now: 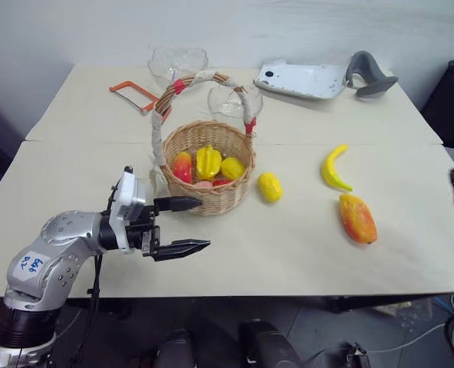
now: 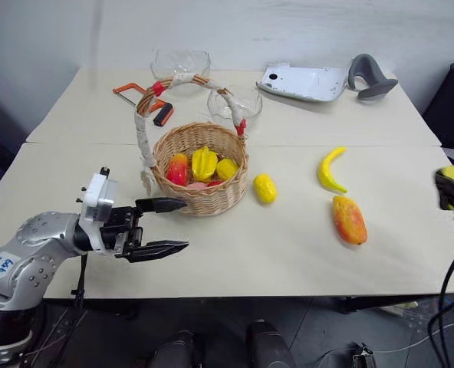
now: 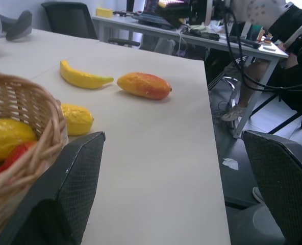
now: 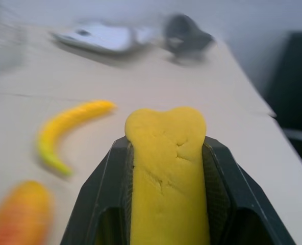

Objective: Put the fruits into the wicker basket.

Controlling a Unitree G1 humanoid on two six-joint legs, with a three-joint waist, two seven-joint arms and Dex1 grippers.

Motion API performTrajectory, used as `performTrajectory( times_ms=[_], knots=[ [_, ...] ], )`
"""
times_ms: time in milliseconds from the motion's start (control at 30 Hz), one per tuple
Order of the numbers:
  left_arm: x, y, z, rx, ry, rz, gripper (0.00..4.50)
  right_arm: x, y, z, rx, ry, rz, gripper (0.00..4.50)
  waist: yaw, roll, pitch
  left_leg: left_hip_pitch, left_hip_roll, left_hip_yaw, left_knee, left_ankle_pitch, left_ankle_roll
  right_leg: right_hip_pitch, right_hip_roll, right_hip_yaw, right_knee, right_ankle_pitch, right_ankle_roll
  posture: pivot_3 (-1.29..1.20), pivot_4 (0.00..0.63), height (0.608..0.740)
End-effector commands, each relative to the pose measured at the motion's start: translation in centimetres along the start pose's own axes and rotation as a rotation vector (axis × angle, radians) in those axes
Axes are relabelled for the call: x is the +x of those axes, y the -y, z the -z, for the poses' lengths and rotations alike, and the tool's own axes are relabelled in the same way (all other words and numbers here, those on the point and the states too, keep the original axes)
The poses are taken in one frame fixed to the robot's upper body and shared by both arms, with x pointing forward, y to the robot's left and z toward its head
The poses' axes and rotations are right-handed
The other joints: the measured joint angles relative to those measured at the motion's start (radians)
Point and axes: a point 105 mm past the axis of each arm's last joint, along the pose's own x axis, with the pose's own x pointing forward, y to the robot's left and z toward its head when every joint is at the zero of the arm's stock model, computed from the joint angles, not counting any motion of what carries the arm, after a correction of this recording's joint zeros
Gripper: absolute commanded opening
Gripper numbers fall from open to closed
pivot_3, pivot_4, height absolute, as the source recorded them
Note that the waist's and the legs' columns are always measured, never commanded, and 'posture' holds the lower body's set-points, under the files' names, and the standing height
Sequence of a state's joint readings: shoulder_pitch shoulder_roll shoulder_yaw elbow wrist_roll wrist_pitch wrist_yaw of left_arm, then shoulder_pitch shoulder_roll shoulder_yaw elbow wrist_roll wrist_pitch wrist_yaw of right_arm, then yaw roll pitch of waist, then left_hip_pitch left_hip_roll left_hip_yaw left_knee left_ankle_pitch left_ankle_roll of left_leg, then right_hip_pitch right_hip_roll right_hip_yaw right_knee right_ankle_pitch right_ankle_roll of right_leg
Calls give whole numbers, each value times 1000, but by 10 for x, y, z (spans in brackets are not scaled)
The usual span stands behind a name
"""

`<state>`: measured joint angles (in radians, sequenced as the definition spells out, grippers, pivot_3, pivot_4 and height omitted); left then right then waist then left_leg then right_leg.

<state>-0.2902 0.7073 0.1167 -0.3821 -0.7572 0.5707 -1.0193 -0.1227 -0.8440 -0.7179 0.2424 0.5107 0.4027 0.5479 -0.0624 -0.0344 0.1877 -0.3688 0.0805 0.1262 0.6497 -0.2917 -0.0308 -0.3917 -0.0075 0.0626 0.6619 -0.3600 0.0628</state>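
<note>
A small white label point(image 1: 29, 264) is sitting on the left arm's grey housing point(image 1: 54, 257), carrying blue handwritten marks that are looking like a few digits or letters, too small and slanted for reading with any certainty; the same label point(image 2: 2, 265) is showing in the right eye view, equally hard to make out. Nothing else in the pictures is bearing any readable text, brand, number or sign
</note>
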Motion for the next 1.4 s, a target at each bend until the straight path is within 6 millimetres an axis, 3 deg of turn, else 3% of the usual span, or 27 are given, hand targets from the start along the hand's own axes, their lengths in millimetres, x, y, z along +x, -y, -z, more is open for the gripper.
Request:
performTrajectory(
  times_ms=[33,100,200,300,367,433,500,600,767,867,1033,1200,1300,1400],
  knots=[
    [2,-2,-7,67,4,8,4500,11,15,30,-59,-72,86,1272,-5,3,0,0,1,0,0,0,0,0,1,1,0,0,0,0,150,740],
    [4,-9,-15,87,41,-26,4500,17,17,44,-72,-103,102,1272,-13,5,0,0,1,1,-1,1,-1,-1,1,1,0,0,0,0,150,740],
    [3,-10,-23,101,61,-46,4500,18,19,47,-6,-76,113,2208,-18,9,-1,0,0,1,-1,2,-1,-1,0,1,1,0,0,0,150,740],
    [-2,-10,-18,79,34,-64,4500,13,15,46,-31,-76,59,3220,-20,12,-1,0,1,1,-1,2,-2,-1,1,1,1,0,1,0,150,740],
    [-11,-15,-13,72,-7,-92,4500,6,12,32,-63,-22,12,3839,-20,12,0,0,1,0,-1,2,-2,-1,1,1,1,0,1,0,150,740],
    [-24,-19,-11,57,-36,-124,4500,-2,-14,2,-100,110,-153,4465,-20,13,0,0,1,0,-1,2,-2,-1,1,1,0,0,1,0,150,740],
    [-36,-19,-6,40,-75,-140,4500,-9,-42,-14,-148,168,-304,4465,-25,14,0,0,1,0,-2,2,-2,-1,1,1,1,0,1,0,150,740],
    [-61,-23,4,37,-140,-218,4500,-14,-99,-21,-210,126,-532,4465,-31,14,0,2,2,0,-2,2,-3,0,2,1,1,0,1,0,150,740],
    [-90,-28,14,45,-181,-323,4500,-25,-198,-36,-117,108,-857,4465,-24,14,0,0,3,-2,-2,2,-4,-1,1,0,1,0,1,0,150,740],
    [-90,-14,19,-29,-186,-274,4500,-8,-254,-26,-207,44,-873,4465,-24,11,0,-1,3,-3,-2,1,-3,-2,0,-1,0,0,0,0,150,740],
    [-76,-10,10,-1,-151,-277,4500,33,-286,-15,-223,5,-751,4465,-9,8,0,-5,2,-4,-2,1,-2,-5,-2,-3,0,0,-1,0,150,740],
    [-63,-5,3,8,-91,-273,4500,52,-321,3,-268,-26,-819,4465,-8,8,0,-7,1,-2,-1,-1,0,-7,-3,-2,-1,-1,-1,0,150,740],
    [-58,-3,0,27,-74,-278,4500,66,-331,20,-322,-61,-826,4465,-17,8,0,-6,2,-2,-1,-1,0,-7,-2,-2,0,-1,-1,0,150,740],
    [-57,-1,3,34,-98,-274,4500,82,-336,19,-294,-65,-809,4465,-26,8,0,-6,2,-1,-1,0,-1,-7,-2,-1,1,-1,-1,0,150,740]
  ],
)
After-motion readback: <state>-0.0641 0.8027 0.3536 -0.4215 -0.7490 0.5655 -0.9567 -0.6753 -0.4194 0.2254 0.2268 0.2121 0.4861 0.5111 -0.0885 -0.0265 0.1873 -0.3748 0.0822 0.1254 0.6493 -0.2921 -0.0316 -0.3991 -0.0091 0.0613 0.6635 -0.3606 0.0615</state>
